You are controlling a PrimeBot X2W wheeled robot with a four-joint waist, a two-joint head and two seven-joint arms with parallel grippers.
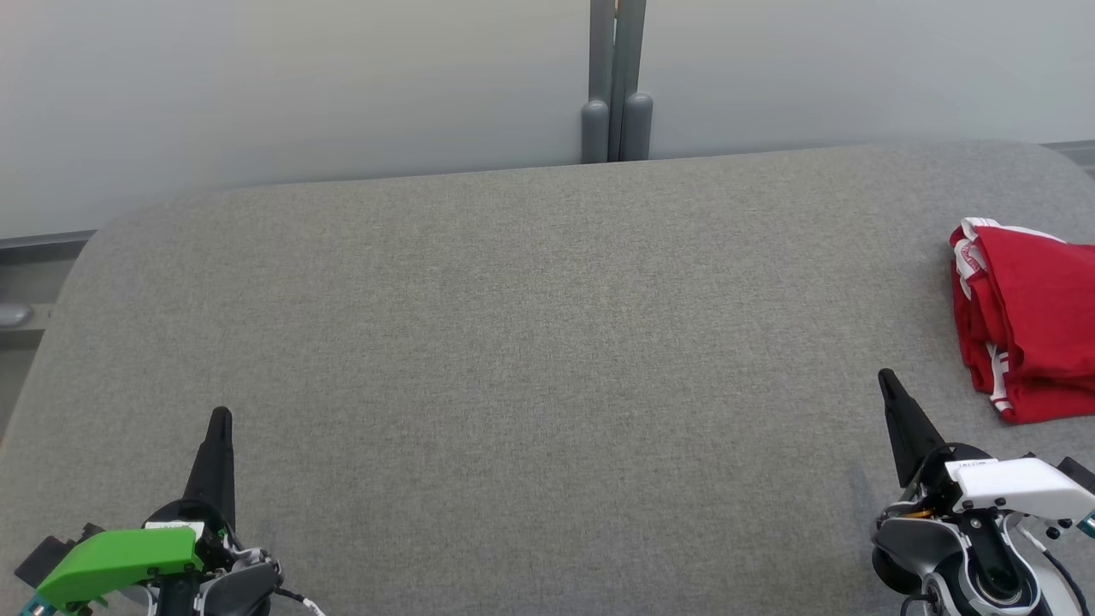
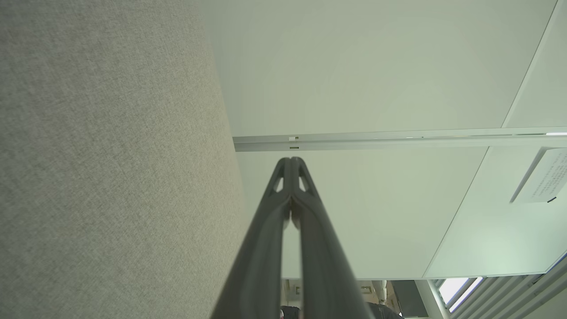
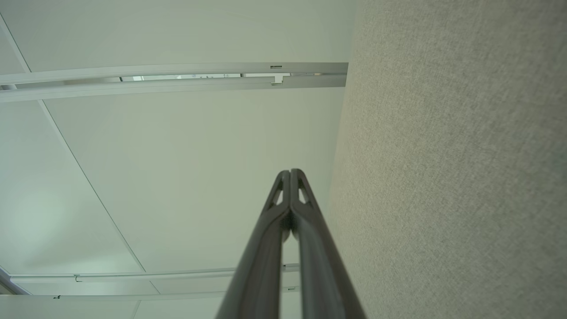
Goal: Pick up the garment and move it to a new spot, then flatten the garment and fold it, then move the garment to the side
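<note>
Left tool [image 1: 220, 421] at lower left of head view: two long dark fingers pressed into one point, clenched, holding nothing. It points up the frame, leaning slightly right. Bright green plastic cover [image 1: 115, 560] sits on its wrist, low over the grey woven-fabric tabletop [image 1: 547, 342]. In the left wrist view the left tool [image 2: 292, 163] is shut tip to tip. Its arm is rolled so the tabletop [image 2: 110, 177] runs down that view's left side, with the fingers running along it.

Behind the tabletop's far edge a grey metal post [image 1: 616, 85] stands between pale wall panels [image 1: 257, 85].

Right tool [image 1: 887, 381] at lower right: fingers also clenched together, gripping nothing, tilted toward upper left. White plastic cover [image 1: 1014, 483] on its wrist. In the right wrist view the right tool [image 3: 291, 173] is closed tip to tip, with the tabletop [image 3: 443, 177] down that view's right side.

Red fabric garment with white striped trim [image 1: 1026, 321] lies folded in a layered stack at the tabletop's far right, cut off by the frame edge. It is near the right tool, up and to its right, and not touching it.
</note>
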